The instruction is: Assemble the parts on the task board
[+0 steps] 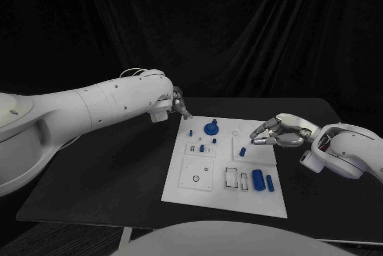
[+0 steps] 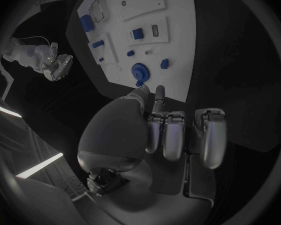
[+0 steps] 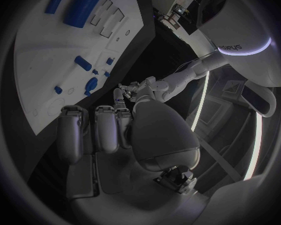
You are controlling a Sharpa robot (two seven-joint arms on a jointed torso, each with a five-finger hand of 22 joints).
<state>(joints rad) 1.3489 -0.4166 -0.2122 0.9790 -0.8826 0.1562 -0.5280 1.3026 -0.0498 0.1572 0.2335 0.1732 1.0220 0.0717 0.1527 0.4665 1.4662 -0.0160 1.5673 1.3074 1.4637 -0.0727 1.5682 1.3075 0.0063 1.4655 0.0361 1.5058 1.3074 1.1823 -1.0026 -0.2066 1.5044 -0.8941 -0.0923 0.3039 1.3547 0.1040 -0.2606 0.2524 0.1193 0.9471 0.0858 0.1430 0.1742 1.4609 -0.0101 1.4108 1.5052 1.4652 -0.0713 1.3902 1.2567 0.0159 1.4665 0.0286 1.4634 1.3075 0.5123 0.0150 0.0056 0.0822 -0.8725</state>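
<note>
A white rectangular task board (image 1: 209,194) lies mid-table carrying small blue plastic parts, among them a round blue knob (image 1: 211,127) near its far edge, flanked there by the empty, curled-in left hand (image 1: 177,105) and the likewise clenched, empty right hand (image 1: 279,132).

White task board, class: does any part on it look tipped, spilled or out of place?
Nothing stands out. The white task board lies flat on the black table; its small blue parts sit on it, none spilled off.

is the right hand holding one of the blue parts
No, in the head view the right hand hovers at the task board's right edge with curled fingers and nothing blue in them.
</note>
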